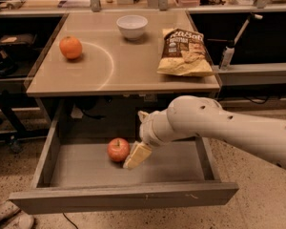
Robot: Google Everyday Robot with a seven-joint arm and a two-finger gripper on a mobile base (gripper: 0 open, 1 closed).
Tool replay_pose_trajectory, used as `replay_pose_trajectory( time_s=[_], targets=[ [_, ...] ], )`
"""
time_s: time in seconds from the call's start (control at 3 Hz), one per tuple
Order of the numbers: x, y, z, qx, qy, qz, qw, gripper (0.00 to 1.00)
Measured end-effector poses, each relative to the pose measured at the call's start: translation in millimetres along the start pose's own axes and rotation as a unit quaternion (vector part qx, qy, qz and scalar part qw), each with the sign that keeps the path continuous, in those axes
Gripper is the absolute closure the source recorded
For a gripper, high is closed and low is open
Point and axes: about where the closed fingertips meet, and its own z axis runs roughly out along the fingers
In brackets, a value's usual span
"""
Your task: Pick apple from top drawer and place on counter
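The apple (117, 149), small and red with a short stem, lies on the floor of the open top drawer (119, 200), left of centre. My gripper (137, 155) hangs down inside the drawer at the end of the white arm, which comes in from the right. Its pale yellow tip is right against the apple's right side. The tan counter (133, 63) with a pale curved arc lies above and behind the drawer.
On the counter are an orange fruit (70, 47) at the left, a white bowl (132, 26) at the back and a chip bag (186, 51) at the right. Low drawer walls stand on both sides. Shelves and cables surround the table.
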Motion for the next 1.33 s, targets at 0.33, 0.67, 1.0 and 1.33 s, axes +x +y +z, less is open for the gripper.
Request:
replay_pose_trajectory(
  time_s=[0.33,0.67,1.0,1.33],
  targets=[
    [-4,-4,25,0.002,-0.025,0.007,0.9997,0.00],
    [-1,3,37,-0.019,-0.034,0.028,0.9989,0.00],
    [0,4,39,-0.019,-0.037,0.029,0.9987,0.00],
    [-7,7,56,-0.023,-0.052,0.031,0.9979,0.00]
  ],
)
